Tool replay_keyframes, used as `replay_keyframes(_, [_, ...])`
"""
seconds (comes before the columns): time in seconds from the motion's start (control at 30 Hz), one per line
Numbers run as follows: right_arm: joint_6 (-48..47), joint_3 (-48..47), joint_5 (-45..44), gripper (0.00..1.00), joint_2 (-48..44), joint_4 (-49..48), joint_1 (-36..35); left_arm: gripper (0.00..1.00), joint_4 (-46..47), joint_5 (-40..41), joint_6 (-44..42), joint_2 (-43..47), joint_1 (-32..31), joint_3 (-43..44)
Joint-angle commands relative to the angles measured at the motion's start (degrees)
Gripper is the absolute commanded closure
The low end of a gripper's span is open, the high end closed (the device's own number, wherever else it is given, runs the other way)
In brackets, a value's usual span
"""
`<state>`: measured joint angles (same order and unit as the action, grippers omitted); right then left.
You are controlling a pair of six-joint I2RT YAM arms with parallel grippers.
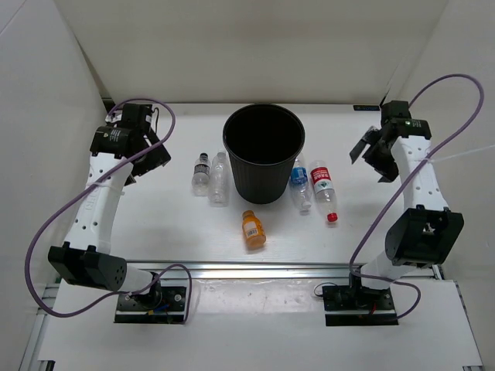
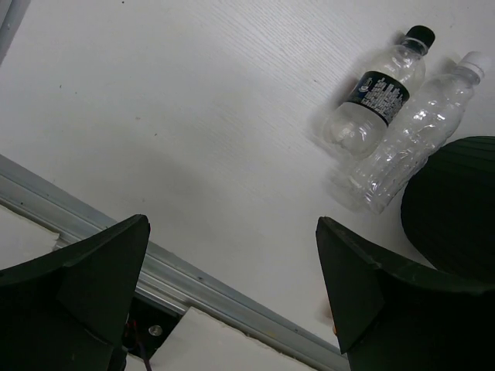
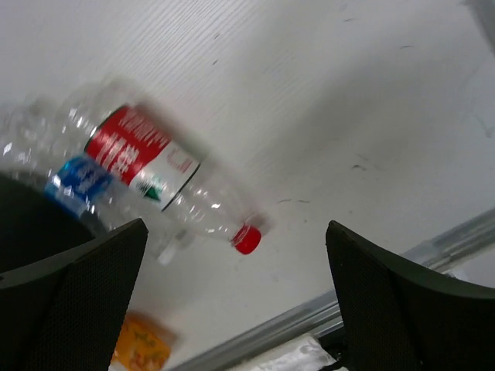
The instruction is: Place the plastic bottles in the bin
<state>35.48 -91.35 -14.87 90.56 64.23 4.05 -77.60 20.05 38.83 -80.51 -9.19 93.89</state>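
The black bin (image 1: 233, 126) stands upright in the middle of the table. Left of it lie a black-capped clear bottle (image 1: 202, 170) and a plain clear bottle (image 1: 220, 179); the left wrist view also shows the black-capped bottle (image 2: 377, 97) and the clear bottle (image 2: 414, 143). To the bin's right lie a blue-labelled bottle (image 1: 300, 184) and a red-labelled, red-capped bottle (image 1: 323, 188). A short orange bottle (image 1: 253, 229) lies in front. My left gripper (image 1: 151, 158) hangs open, left of the clear pair. My right gripper (image 1: 373, 158) hangs open, right of the red-labelled bottle (image 3: 155, 158).
A metal rail (image 1: 255, 269) runs along the table's near edge. White walls close in the left, back and right sides. Purple cables loop from both arms. In the left wrist view, the bin's wall (image 2: 452, 205) shows at the right edge.
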Motion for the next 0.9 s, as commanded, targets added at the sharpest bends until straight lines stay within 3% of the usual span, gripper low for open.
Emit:
replay_keyframes(0.0, [-10.5,4.1,18.8,0.0,0.7,-7.1,0.3,0.0,-2.6,-1.2,0.0,1.0,0.1,2.8])
replay_keyframes(0.1, [-15.1,6.7,23.1,0.0,2.7,-11.0,-2.5,0.0,-2.6,-1.9,-0.5,0.4,0.1,2.3])
replay_keyframes(0.3, [-14.6,9.4,29.0,0.0,10.6,-15.7,-3.5,0.0,-2.1,-2.4,-1.1,0.4,0.1,1.1])
replay_keyframes(0.57, [-14.6,5.0,28.3,0.0,21.4,-15.7,-5.4,0.0,-1.6,-2.4,-1.7,1.5,0.1,-1.4])
replay_keyframes(0.73, [-13.1,4.5,28.3,0.24,24.2,-15.2,-4.1,0.0,-1.6,-1.2,-1.7,1.5,0.1,-2.7])
replay_keyframes(0.87, [-11.8,3.6,25.3,0.42,20.2,-12.8,-2.8,0.0,-1.6,0.5,-1.1,2.0,0.1,-2.7])
